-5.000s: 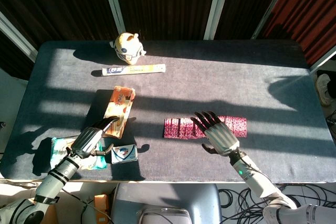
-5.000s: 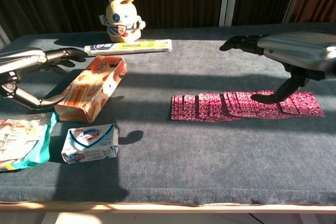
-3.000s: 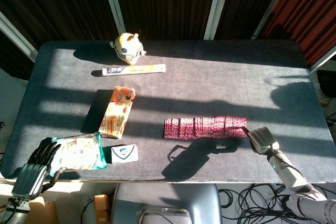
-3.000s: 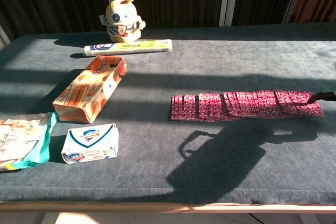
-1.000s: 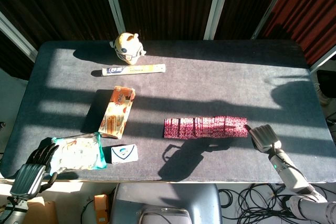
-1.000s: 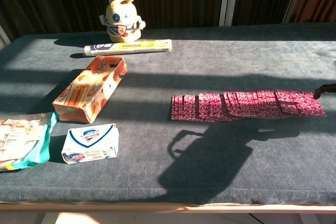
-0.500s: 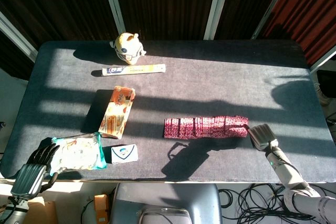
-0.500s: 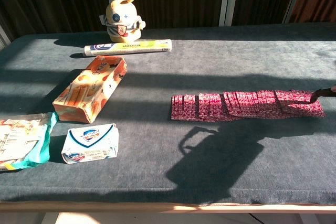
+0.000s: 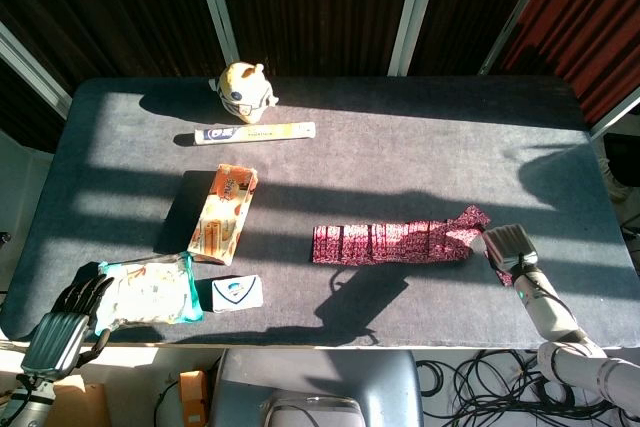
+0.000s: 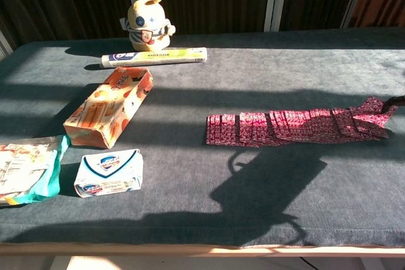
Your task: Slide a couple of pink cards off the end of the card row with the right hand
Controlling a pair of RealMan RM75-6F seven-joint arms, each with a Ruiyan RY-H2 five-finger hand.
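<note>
The row of overlapping pink cards (image 9: 385, 242) lies on the dark table, right of centre; the chest view shows the same pink cards (image 10: 288, 128). A couple of end cards (image 9: 467, 219) at the right tip are skewed out of line, pointing away from me, and stand out as end cards (image 10: 372, 109) near that frame's right border. My right hand (image 9: 507, 247) sits just right of them, its fingertips (image 10: 397, 100) touching their edge; no grip shows. My left hand (image 9: 63, 322) hangs off the table's front left corner, fingers apart, holding nothing.
An orange carton (image 9: 224, 211), a soap box (image 9: 237, 293) and a teal-edged packet (image 9: 145, 292) lie at the left. A long tube (image 9: 255, 133) and a round toy (image 9: 243, 90) stand at the back. The table's right edge (image 9: 600, 197) is close to my right hand.
The right hand's fingertips came to the row's right end, and the end cards have turned and shifted away from me, out of line. The left hand has moved to the table's front left corner.
</note>
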